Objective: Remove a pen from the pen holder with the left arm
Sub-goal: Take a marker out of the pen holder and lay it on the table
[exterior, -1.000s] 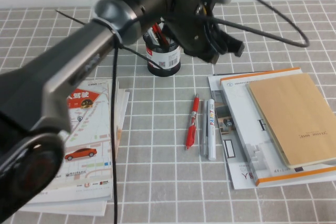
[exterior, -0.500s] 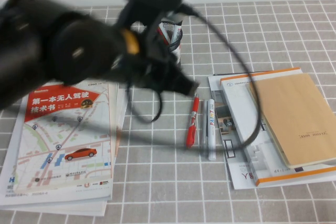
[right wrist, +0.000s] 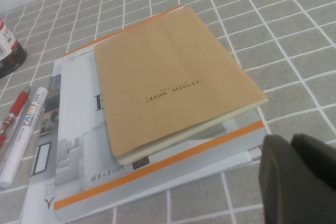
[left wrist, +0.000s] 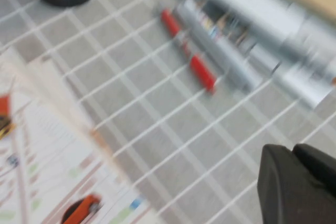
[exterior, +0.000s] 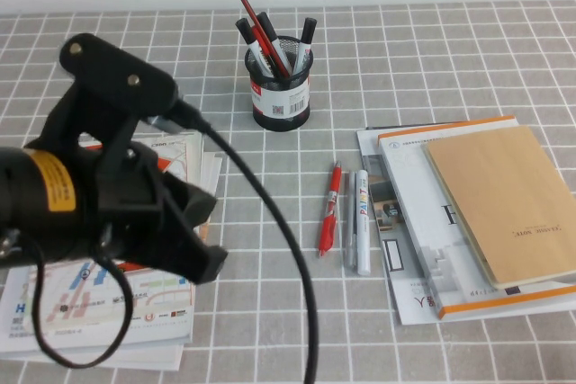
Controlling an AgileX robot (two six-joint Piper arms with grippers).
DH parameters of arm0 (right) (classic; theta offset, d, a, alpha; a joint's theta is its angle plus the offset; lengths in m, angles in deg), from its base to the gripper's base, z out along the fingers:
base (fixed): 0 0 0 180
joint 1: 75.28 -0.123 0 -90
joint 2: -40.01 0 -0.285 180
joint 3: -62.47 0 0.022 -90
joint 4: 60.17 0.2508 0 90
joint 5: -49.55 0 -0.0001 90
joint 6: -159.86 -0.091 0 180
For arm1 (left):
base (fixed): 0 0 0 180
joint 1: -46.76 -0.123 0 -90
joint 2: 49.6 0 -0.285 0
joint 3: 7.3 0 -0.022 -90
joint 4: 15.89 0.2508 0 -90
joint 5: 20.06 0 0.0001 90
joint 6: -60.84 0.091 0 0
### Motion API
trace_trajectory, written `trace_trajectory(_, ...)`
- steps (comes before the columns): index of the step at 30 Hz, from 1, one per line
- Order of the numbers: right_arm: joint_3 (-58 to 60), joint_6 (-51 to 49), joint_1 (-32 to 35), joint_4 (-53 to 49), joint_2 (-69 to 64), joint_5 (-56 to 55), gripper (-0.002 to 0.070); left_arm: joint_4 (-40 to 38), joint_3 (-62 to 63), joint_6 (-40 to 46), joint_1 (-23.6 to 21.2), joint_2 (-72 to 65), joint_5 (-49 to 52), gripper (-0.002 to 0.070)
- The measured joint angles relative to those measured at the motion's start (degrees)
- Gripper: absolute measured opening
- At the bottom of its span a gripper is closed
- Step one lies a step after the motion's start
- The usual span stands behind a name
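High view: a grey tiled table [exterior: 270, 312]. Toward the far side stands a black mesh pen holder [exterior: 280, 87] with a red and white label. It is upright and holds a red pencil and several black-capped pens. The left arm [exterior: 108, 195], black and bulky, fills the near left, above a stack of map brochures [exterior: 171, 294] and well apart from the holder. Three pens lie side by side near the middle of the table: a red pen [exterior: 329, 209], a silver pen [exterior: 346, 227] and a white marker [exterior: 362, 222]. To their right lies a white booklet [exterior: 409, 249] with an orange edge, and a tan notebook [exterior: 504, 200] rests on top of it.

Left wrist view, blurred: the left end effector [left wrist: 293, 150] hangs above bare tiles with its dark fingers pressed together, gripping nothing. It is near the red and silver pens, and the brochures lie to the other side. The base of the pen holder sits at the far edge of this view.

Right wrist view: the right end effector [right wrist: 292, 142] hovers over the table just beside a corner of the booklet and notebook. Its fingers meet, with nothing between them. The red pen, the white marker and a sliver of the pen holder show to the left of the booklet.
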Motion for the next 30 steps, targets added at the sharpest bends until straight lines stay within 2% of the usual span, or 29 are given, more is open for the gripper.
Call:
trace_trajectory(6,0.0,0.0,0.0,0.0,0.0,0.0,-0.0013,3.0,0.0,-0.9,0.0,0.7,5.5,0.0)
trace_trajectory(11,0.0,0.0,0.0,0.0,0.0,0.0,-0.0013,3.8,-0.5,-1.4,0.0,6.7,9.9,0.0)
trace_trajectory(14,0.0,0.0,0.0,0.0,0.0,0.0,-0.0013,4.6,-3.2,-1.4,0.0,11.4,6.5,0.0)
trace_trajectory(17,0.0,0.0,0.0,0.0,0.0,0.0,-0.0013,6.7,-10.1,-0.3,-0.9,18.2,-4.0,0.0)
trace_trajectory(19,0.0,0.0,0.0,0.0,0.0,0.0,-0.0013,7.2,-16.4,0.8,-3.6,22.6,-13.8,0.0)
trace_trajectory(24,0.0,0.0,0.0,0.0,0.0,0.0,-0.0013,5.8,-36.4,1.8,-14.7,34.5,-35.8,0.0)
trace_trajectory(27,0.0,0.0,0.0,0.0,0.0,0.0,-0.0013,5.6,-46.7,2.0,-20.4,41.5,-44.1,0.0)
trace_trajectory(30,0.0,0.0,0.0,0.0,0.0,0.0,-0.0013,5.5,-54.5,2.1,-24.6,49.1,-48.0,0.0)
